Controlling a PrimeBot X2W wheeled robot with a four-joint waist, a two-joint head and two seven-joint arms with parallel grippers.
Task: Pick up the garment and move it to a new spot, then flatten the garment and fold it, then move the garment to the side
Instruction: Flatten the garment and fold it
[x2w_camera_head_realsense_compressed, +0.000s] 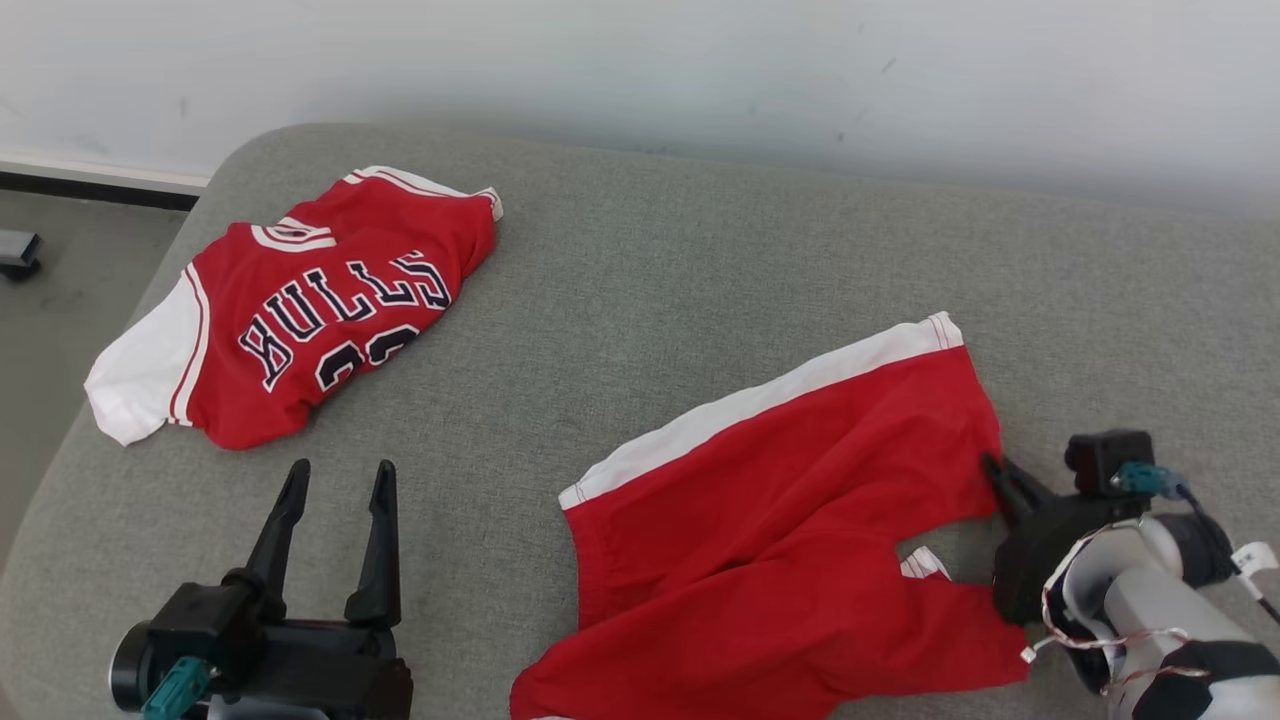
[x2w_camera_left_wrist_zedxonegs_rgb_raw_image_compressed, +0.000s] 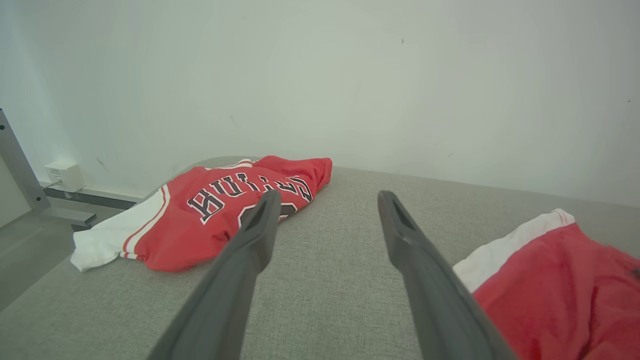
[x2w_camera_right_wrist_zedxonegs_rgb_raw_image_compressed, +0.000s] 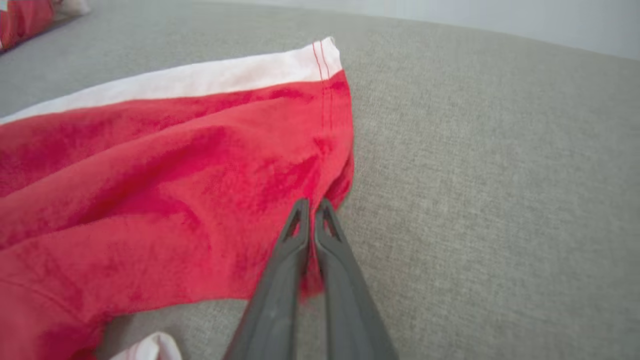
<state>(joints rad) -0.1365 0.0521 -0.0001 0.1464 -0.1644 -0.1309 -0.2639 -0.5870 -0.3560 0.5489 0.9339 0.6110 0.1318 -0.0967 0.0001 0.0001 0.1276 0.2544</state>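
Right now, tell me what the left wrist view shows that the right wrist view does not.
Left wrist view: the open left claw, the lettering on the jersey, a white wall box. Right wrist view: the right claw shut on the edge of the red shorts. Both: the shorts with their white band, the grey cushion, and at least a corner of the jersey.
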